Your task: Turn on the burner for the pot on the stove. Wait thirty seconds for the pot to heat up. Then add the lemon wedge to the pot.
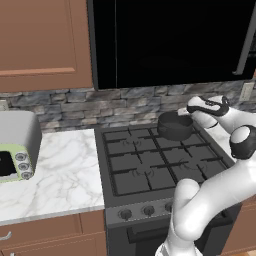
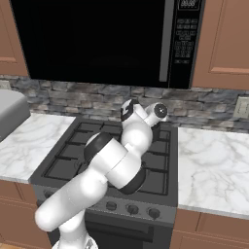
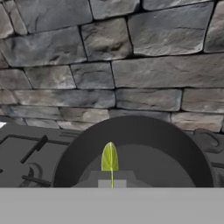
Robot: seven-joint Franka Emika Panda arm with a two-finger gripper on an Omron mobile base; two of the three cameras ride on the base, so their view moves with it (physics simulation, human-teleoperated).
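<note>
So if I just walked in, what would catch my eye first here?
Probably the white arm bending over the black stove toward the dark pot on its back right burner. In the hand view, a yellow-green lemon wedge sits pinched in the shut jaws, above the pot's opening.

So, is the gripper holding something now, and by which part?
Yes. The gripper is shut on the lemon wedge, pinching its lower thin end, so the wedge stands up above the pot.

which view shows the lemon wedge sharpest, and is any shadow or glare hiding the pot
Hand view: lemon wedge crisp and bright against the pot, no glare. Left base view: pot dark but readable beside the gripper. Right base view: the arm covers the pot.
</note>
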